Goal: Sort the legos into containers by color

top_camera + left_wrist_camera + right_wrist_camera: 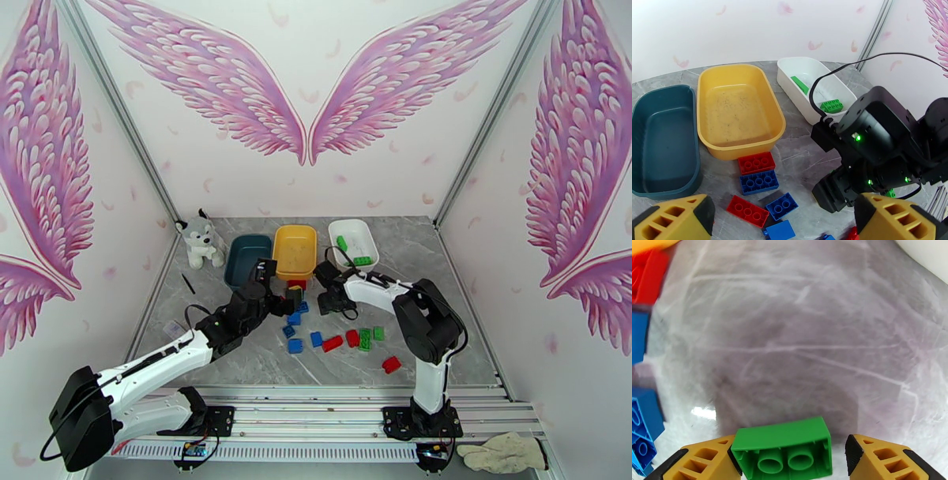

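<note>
A green lego [782, 437] lies between the fingers of my right gripper [790, 455]. The left finger touches it and a gap remains at the right finger [869, 457]. That gripper [328, 304] is low over the table in front of the yellow container [294, 245]. My left gripper [290, 298] hovers wide open and empty over red [756, 162] and blue [759, 182] legos near the yellow container [734, 110]. The teal container [663, 138] is empty. The white container [805, 75] holds two green legos [831, 105].
More red, blue and green legos [332, 343] lie scattered mid-table, with one red brick [391, 364] nearer the right arm's base. A plush husky [199, 241] sits left of the teal container [245, 256]. A glove [502, 454] lies off the table's front right.
</note>
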